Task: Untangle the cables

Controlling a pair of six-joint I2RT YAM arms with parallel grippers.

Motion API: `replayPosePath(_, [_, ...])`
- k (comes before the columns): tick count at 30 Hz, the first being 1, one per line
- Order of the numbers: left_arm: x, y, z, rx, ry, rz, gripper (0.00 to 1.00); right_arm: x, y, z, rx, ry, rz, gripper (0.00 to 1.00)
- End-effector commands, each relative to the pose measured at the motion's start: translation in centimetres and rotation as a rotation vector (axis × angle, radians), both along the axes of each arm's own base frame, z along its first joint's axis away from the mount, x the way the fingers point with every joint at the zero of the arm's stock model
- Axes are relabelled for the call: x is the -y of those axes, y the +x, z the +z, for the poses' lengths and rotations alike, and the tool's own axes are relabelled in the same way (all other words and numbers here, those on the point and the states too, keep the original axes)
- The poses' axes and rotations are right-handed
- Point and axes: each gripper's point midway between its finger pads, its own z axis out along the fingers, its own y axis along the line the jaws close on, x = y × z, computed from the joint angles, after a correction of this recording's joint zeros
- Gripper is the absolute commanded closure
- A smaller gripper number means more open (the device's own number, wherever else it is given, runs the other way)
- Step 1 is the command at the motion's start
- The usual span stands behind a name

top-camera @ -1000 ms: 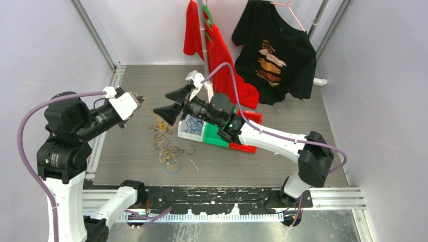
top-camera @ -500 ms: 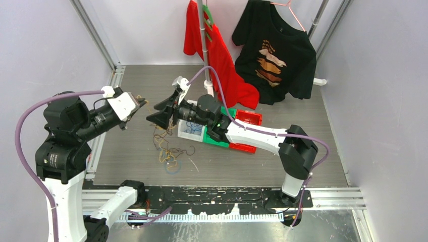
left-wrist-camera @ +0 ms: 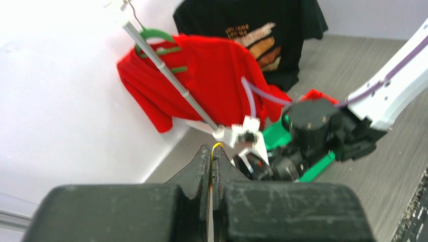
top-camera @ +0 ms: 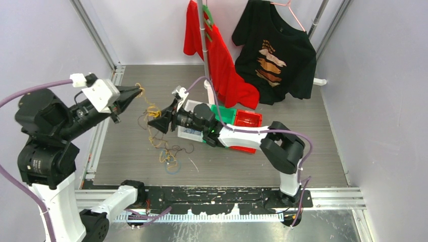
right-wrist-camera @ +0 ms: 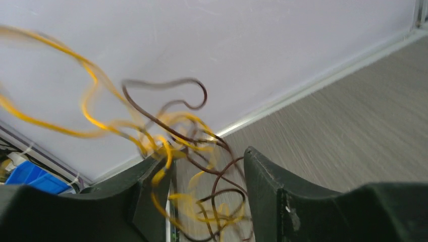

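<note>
The cables (top-camera: 169, 151) are a tangle of yellow, dark brown and blue strands on the grey floor, partly lifted. My left gripper (top-camera: 134, 94) is raised at the left and shut on a yellow strand (left-wrist-camera: 218, 145). That strand runs down to the right. In the left wrist view the left gripper (left-wrist-camera: 211, 152) has its jaws pressed together on it. My right gripper (top-camera: 155, 120) reaches into the lifted part of the tangle. In the right wrist view the right gripper (right-wrist-camera: 207, 164) is open, with yellow and brown loops (right-wrist-camera: 171, 131) hanging between its fingers.
White (top-camera: 188, 132), green (top-camera: 223, 114) and red (top-camera: 249, 119) bins lie under the right forearm. A red shirt (top-camera: 220, 55) and a black shirt (top-camera: 275, 50) hang at the back by a metal pole (top-camera: 204, 45). Walls enclose the floor on the left and right.
My left gripper has lifted almost straight up, with the yellow strand still hanging loose below it. My right gripper has moved down into the raised tangle and its jaws have narrowed around the strands.
</note>
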Motion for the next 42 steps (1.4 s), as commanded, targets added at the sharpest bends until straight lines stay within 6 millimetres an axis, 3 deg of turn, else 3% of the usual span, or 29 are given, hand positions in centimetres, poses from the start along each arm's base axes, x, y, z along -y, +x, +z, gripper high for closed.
replayPosePath(1, [0.5,-1.9,5.5,0.110,-0.115,-0.032,1.00,-0.5,0.5,-0.2,-0.034,0.090,-0.028,0.43])
replayPosePath(10, [-0.6,-2.3,10.2,0.241,-0.200,0.033,1.00,-0.7,1.1,-5.8,-0.103,0.049,-0.097,0.52])
replayPosePath(15, [-2.5,-1.9,13.9,0.381,-0.262,0.142,1.00,-0.6,0.6,-9.8,-0.151,-0.001,-0.136,0.59])
replayPosePath(22, [-5.2,-1.2,18.7,0.570,-0.355,0.284,1.00,-0.1,-0.9,-15.4,-0.205,-0.082,-0.163,0.83])
replayPosePath(29, [-7.7,-2.0,24.0,0.770,-0.453,0.390,1.00,1.2,-2.2,-19.7,-0.239,-0.172,-0.202,0.97])
replayPosePath(36, [-9.7,-2.8,28.5,0.943,-0.519,0.477,1.00,2.4,-3.0,-25.2,-0.247,-0.318,-0.275,0.99])
replayPosePath(42, [-10.9,-2.7,30.5,1.057,-0.530,0.551,1.00,3.2,-2.4,-26.7,-0.232,-0.403,-0.333,0.99])
